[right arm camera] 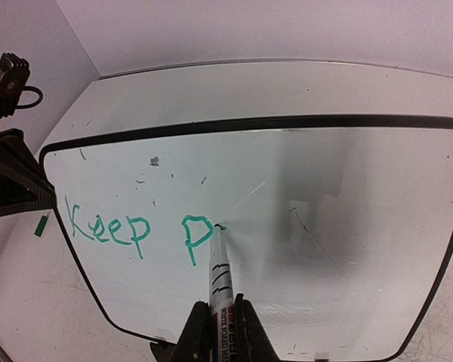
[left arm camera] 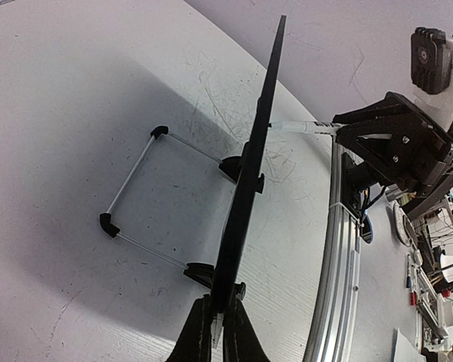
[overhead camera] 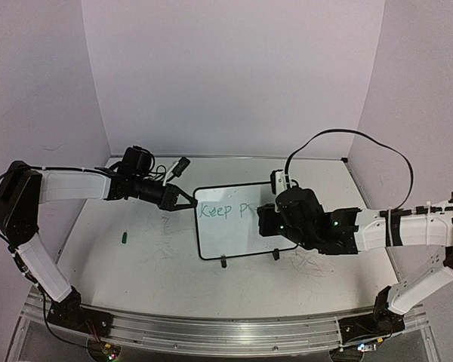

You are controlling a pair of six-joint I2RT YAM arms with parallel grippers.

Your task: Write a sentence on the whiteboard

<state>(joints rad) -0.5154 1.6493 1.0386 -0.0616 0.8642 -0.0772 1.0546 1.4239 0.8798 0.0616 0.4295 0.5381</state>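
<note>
The left pincer (left arm camera: 217, 315) pinches the whiteboard (right arm camera: 347, 211) by its edge. The right pincer (right arm camera: 220, 315) squeezes a marker (right arm camera: 217, 265), tip touching the board beside the green sentence (right arm camera: 136, 230), "Keep P"

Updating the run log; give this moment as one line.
left gripper: shut on whiteboard edge | right gripper: shut on marker, tip at whiteboard | sentence: "Keep P" written, unfinished
</note>
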